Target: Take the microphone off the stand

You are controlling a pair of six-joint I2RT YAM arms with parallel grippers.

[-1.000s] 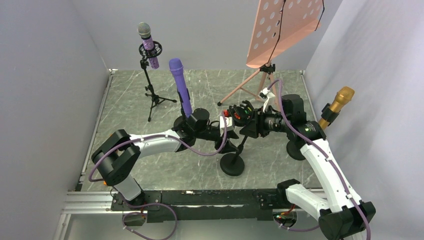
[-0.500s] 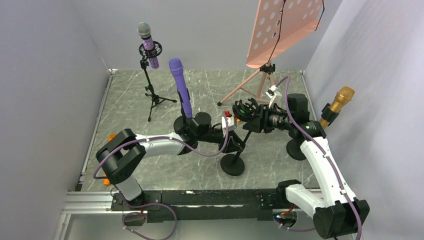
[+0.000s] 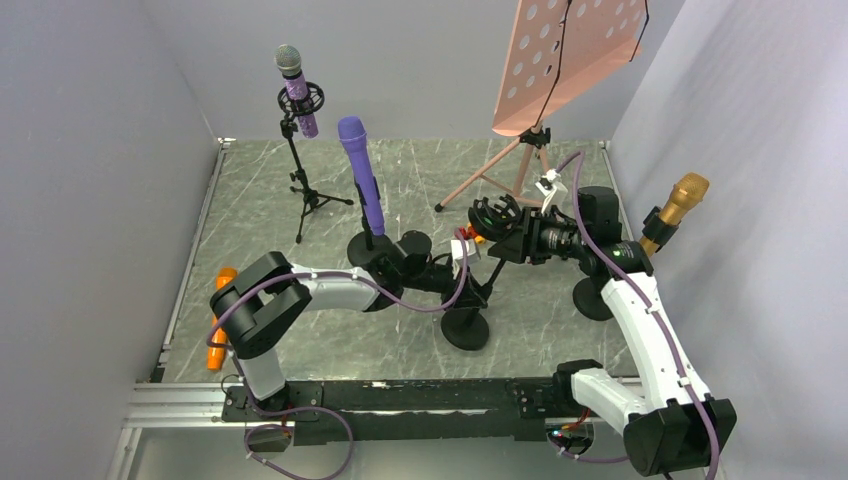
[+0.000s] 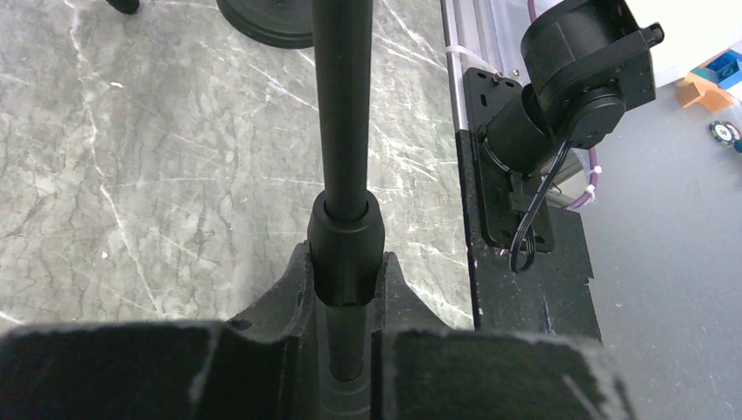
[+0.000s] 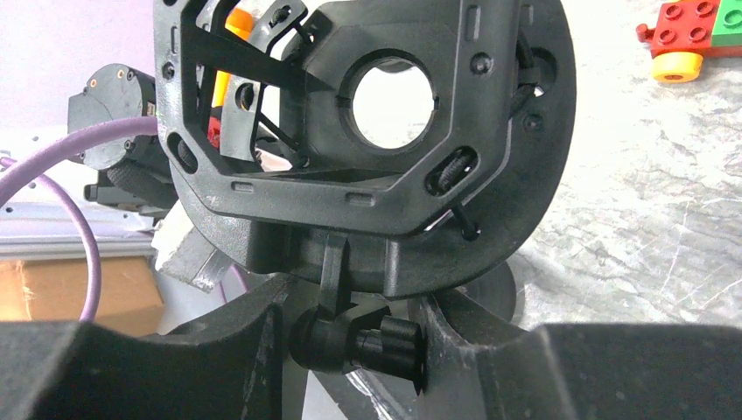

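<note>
The stand [image 4: 343, 105] rose from its round base [image 3: 465, 329] near the middle of the marble-patterned tabletop [image 3: 260, 190]. The left gripper [image 4: 346, 271] had its jaws pressed together on the collar of the stand's pole, 1 finger on each side and both touching it. At the top of the pole, the right gripper [image 5: 354, 337] held the black shock mount [image 5: 350, 201], its jaws clamped on the swivel knuckle just under the ring. Daylight showed through the ring's central hole.

What looked like the orange microphone [image 3: 214, 345] lay flat at the tabletop's left edge, partly hidden by the left arm's elbow and well apart from the stand.

A purple microphone [image 3: 360, 185] stood upright behind the left arm. A toy block car [image 5: 700, 35] sat on the tabletop beyond the mount.
</note>
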